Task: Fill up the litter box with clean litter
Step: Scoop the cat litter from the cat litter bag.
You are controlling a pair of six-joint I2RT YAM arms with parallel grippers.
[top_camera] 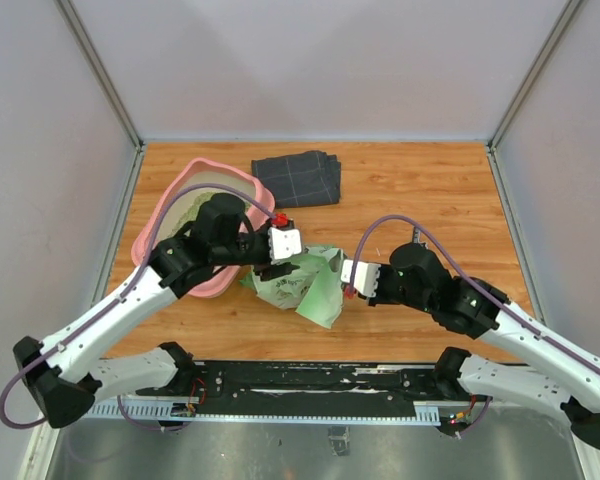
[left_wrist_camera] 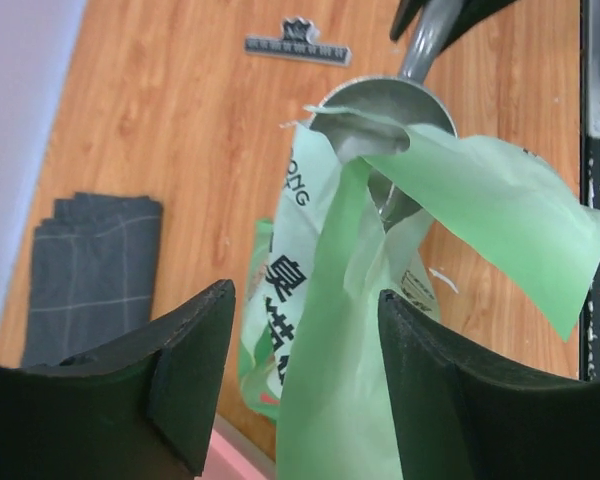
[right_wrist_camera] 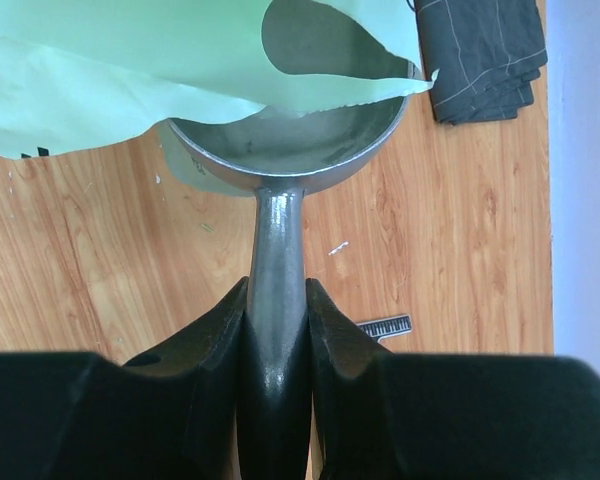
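Wooden table (top_camera: 430, 200) holds pink litter box (top_camera: 212, 166) with green litter (top_camera: 193, 206); left gripper (left_wrist_camera: 300, 350) gapes, right gripper (right_wrist_camera: 277, 340) clamps scoop (right_wrist_camera: 290, 150).

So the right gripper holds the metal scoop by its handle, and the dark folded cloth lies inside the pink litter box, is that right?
Not quite: the cloth lies on the table beside the litter box, not inside it, as the top external view shows. The right gripper does hold the scoop by its handle.

Looks down from high over the whole table (top_camera: 430, 180). Peers close past the left fingers (left_wrist_camera: 195, 370) at bag (left_wrist_camera: 480, 200) and scoop (left_wrist_camera: 380, 95) ahead. Sights along the scoop handle between the right fingers (right_wrist_camera: 210, 370). Shares bag, scoop, cloth (left_wrist_camera: 90, 270) across both wrist views.
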